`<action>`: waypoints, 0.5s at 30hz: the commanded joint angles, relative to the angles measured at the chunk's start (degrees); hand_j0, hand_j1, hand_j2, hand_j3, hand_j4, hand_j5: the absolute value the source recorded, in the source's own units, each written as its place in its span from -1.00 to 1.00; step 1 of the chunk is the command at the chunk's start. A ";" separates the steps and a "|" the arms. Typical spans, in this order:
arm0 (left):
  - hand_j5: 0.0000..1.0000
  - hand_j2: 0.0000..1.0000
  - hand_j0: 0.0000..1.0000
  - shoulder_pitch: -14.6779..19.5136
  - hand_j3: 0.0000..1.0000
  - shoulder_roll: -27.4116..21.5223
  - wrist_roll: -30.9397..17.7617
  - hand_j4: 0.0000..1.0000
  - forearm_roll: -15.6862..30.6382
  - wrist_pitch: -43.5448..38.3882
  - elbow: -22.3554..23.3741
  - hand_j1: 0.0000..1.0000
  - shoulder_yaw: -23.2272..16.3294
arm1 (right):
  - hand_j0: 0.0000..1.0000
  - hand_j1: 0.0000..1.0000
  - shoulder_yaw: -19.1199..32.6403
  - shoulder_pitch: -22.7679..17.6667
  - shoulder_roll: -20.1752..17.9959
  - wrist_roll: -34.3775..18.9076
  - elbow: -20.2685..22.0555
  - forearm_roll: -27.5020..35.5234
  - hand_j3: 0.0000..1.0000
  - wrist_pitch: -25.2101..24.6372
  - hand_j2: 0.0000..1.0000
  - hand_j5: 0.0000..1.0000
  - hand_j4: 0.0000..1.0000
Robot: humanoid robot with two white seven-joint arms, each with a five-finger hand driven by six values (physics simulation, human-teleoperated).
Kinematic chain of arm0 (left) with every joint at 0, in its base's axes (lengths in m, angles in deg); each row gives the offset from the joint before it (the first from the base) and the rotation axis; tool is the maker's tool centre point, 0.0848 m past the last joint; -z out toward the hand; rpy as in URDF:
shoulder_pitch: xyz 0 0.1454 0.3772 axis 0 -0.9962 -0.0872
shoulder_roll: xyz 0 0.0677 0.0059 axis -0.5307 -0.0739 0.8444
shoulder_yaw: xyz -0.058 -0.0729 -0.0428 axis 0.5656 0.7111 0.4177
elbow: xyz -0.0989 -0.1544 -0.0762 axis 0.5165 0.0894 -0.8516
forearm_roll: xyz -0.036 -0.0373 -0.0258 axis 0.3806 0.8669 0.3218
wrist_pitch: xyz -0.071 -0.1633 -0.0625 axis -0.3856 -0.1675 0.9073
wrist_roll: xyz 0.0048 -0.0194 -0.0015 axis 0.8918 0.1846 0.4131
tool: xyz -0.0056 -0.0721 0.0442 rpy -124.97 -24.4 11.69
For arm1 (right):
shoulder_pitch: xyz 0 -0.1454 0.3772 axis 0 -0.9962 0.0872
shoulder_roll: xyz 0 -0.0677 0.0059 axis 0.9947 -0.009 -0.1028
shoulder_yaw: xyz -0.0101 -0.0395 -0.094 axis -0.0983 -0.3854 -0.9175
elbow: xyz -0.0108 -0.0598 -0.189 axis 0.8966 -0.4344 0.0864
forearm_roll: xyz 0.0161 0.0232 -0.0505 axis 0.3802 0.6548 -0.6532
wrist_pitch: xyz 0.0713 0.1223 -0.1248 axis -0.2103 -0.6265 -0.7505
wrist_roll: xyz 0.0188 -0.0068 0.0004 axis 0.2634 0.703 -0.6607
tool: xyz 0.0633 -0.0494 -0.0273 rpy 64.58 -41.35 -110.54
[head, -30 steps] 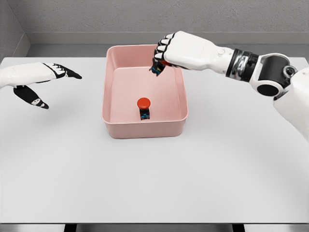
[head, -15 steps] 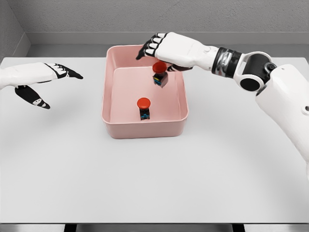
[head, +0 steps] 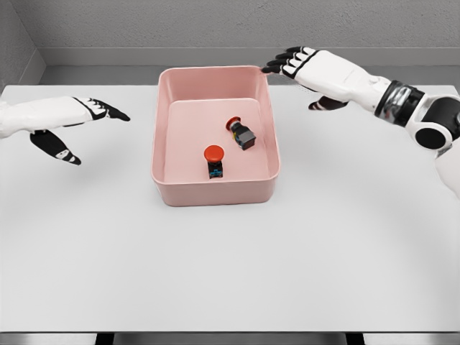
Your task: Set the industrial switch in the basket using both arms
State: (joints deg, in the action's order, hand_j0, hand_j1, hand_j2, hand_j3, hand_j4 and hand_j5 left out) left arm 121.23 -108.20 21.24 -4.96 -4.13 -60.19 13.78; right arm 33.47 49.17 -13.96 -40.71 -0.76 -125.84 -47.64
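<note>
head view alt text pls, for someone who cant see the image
A pink basket on a white table holds two red-capped industrial switches: one upright, one tipped on its side just behind it. The right hand hangs open beside the basket's far right corner, and the left hand rests open over the table's left side, both holding nothing.

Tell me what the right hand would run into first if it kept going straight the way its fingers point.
The right hand, open, points left along the far side of the table. First in that line is probably the far right corner of the pink basket, though the hand may hover above the rim and pass over; height is unclear.
</note>
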 commanded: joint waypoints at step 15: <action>1.00 1.00 1.00 -0.09 1.00 0.12 0.11 1.00 0.39 -0.09 0.09 1.00 -0.29 | 1.00 1.00 9.76 -10.02 -9.04 0.63 3.50 3.07 1.00 -0.10 1.00 1.00 1.00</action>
State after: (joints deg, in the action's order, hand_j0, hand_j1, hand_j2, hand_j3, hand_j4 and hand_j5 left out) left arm 121.06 -108.07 21.32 -4.95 -4.13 -60.11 13.41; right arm 43.11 39.06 -22.42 -40.11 2.03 -123.67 -47.67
